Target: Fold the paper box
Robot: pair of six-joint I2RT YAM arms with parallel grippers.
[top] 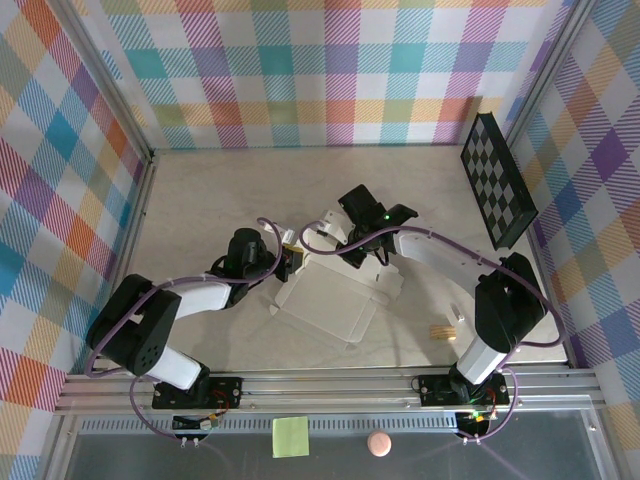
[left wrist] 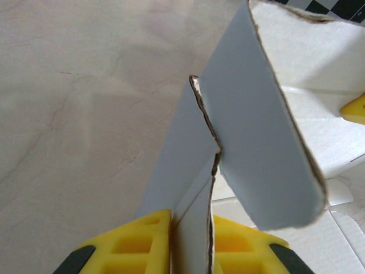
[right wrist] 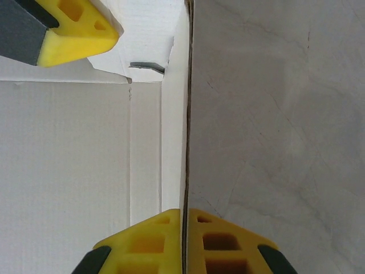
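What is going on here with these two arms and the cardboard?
A robot is folding the paper box on the table. The left claw is shut on one raised flap, and the right claw is shut on an upright wall at the box's far edge. The rest of the sheet lies flat, not yet folded.

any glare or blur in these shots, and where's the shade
Top external: soft even light, no glare, the paper box barely contrasting with the pale table. Left wrist: the left gripper at the bottom edge looks soft, the cardboard's ragged edge crisp. Right wrist: the right gripper is slightly blurred, and the box panel beside it lies in shade.
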